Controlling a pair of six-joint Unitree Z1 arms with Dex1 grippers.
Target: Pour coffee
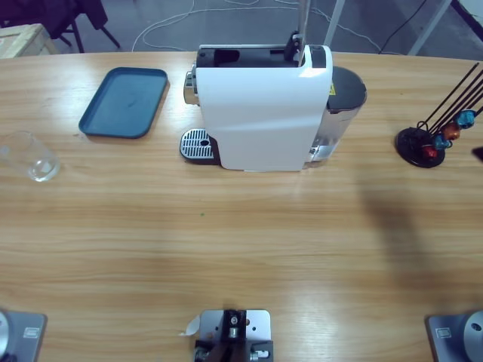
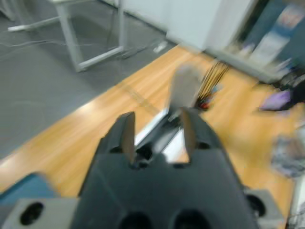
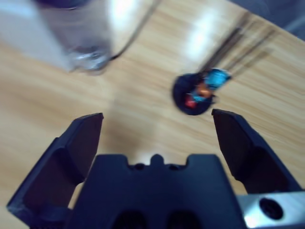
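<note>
Jaws on the right gripper gape wide and empty; the left gripper sits narrowly parted. Nothing is poured: the glass stands far from the coffee machine.

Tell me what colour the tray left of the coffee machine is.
The tray is dark blue, clearest in the high view.

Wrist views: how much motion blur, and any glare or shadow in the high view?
Left wrist view: heavy blur, the coffee machine beyond the fingers is smeared. Right wrist view: capsule holder and water tank blurred, glare streaks on the table. High view: sharp; soft shadow on the wood below the capsule holder.
</note>
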